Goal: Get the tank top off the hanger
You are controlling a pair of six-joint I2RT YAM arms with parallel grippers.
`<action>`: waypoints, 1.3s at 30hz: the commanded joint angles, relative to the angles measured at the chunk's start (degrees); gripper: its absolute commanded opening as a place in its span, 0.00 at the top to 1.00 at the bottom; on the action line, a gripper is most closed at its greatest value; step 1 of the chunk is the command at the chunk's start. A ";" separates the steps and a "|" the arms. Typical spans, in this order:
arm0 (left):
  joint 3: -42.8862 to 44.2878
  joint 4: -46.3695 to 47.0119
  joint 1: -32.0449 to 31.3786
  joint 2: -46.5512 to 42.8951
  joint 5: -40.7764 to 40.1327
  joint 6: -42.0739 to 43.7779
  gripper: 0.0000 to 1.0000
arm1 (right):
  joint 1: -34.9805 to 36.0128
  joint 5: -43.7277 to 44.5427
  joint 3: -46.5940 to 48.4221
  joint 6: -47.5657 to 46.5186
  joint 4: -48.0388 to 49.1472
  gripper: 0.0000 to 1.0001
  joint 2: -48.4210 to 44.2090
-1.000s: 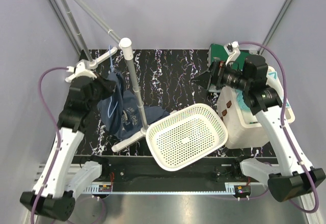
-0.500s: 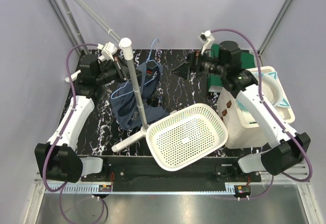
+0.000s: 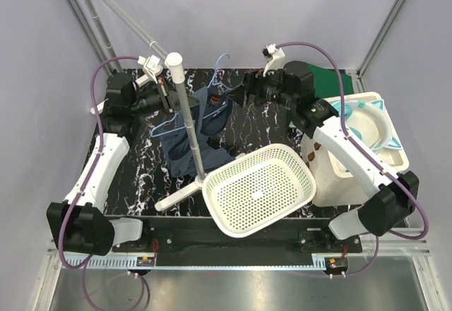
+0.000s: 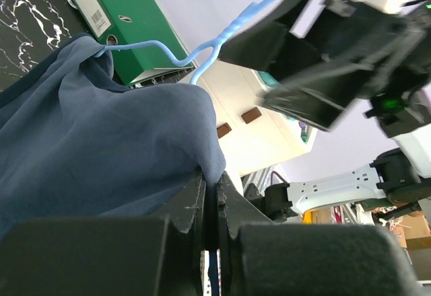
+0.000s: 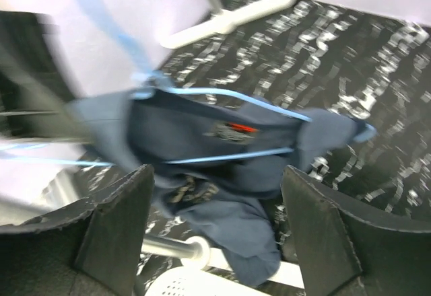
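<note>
The dark navy tank top (image 3: 178,148) hangs on the light-blue wire hanger (image 3: 216,78), lifted off the table beside the stand pole. My left gripper (image 3: 168,99) is shut on a fold of the tank top (image 4: 101,141), with cloth pinched between the jaws (image 4: 212,181). The hanger's hook and shoulder (image 4: 202,50) rise above the cloth. My right gripper (image 3: 236,95) is open and empty, just right of the hanger. In the right wrist view the tank top (image 5: 222,134) and the hanger's wire (image 5: 236,155) lie ahead of my open right gripper (image 5: 215,175).
A white-and-grey stand pole (image 3: 187,113) rises from its base (image 5: 229,20) right in front of the garment. A white perforated basket (image 3: 258,187) sits at the front middle. A white box (image 3: 360,148) and a green binder (image 3: 332,81) stand at the right.
My left gripper has carried the tank top and hanger up and to the right, behind the pole. My right arm has swung left to the hanger with its jaws open.
</note>
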 commanded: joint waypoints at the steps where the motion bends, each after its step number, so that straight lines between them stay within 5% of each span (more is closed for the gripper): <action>1: 4.16 1.90 0.17 -4.13 2.17 -1.02 1.00 | 0.42 8.06 -2.74 -0.56 2.87 0.18 2.43; 14: 2.84 2.60 0.17 -8.88 1.65 -3.66 1.00 | 1.21 11.05 -3.27 0.32 5.15 0.33 7.44; 18: 3.89 0.76 0.18 -9.23 1.74 -1.82 1.00 | 1.21 12.36 -3.18 0.94 5.86 0.55 8.32; 24: 3.54 -1.44 0.18 -10.20 1.56 -1.64 1.00 | 1.21 13.06 -2.57 2.61 7.18 0.71 9.28; 29: 3.28 -1.44 0.17 -11.08 1.74 -1.81 1.00 | 1.21 14.56 -1.95 3.14 7.18 1.00 9.72; 39: 3.45 -3.90 0.53 -11.52 2.52 -1.11 1.00 | 0.60 25.19 1.73 1.29 2.96 1.00 9.98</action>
